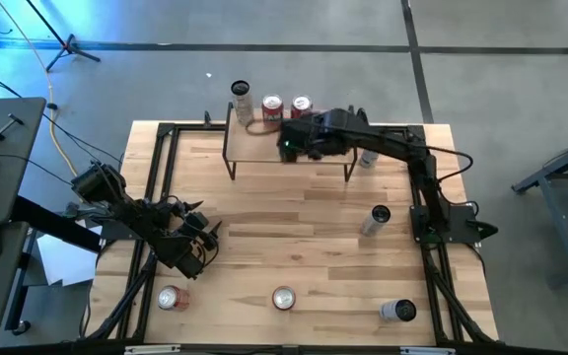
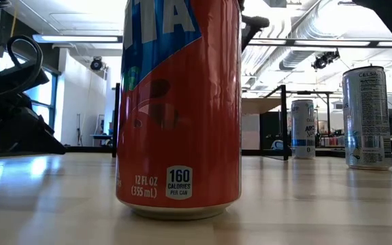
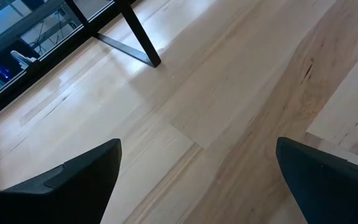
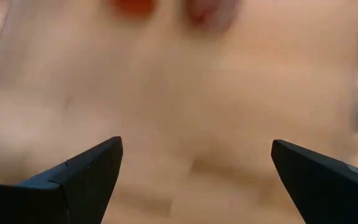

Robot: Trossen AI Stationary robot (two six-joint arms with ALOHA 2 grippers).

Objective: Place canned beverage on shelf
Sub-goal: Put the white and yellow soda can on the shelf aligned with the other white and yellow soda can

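Observation:
The shelf (image 1: pixel 264 146) stands at the table's far side, a light board on thin black legs. Three cans stand upright along its far edge: a pale one (image 1: pixel 242 102) and two red ones (image 1: pixel 272 108) (image 1: pixel 301 106). My right gripper (image 1: pixel 289 143) hovers open over the shelf's right half with nothing between its fingers; its wrist view shows the blurred board (image 4: pixel 185 93) and the two red cans (image 4: pixel 132 6). At the table's left, my left gripper (image 1: pixel 203 239) waits open and low over bare wood (image 3: pixel 216 93).
A silver can (image 1: pixel 375 219) stands on the table at the right, and another (image 1: pixel 368 158) shows beside the shelf's right end, partly behind my right arm. Near the front edge are a red can (image 1: pixel 171 298), an orange can (image 1: pixel 283 298) (image 2: pixel 179 109) and a silver can (image 1: pixel 398 311).

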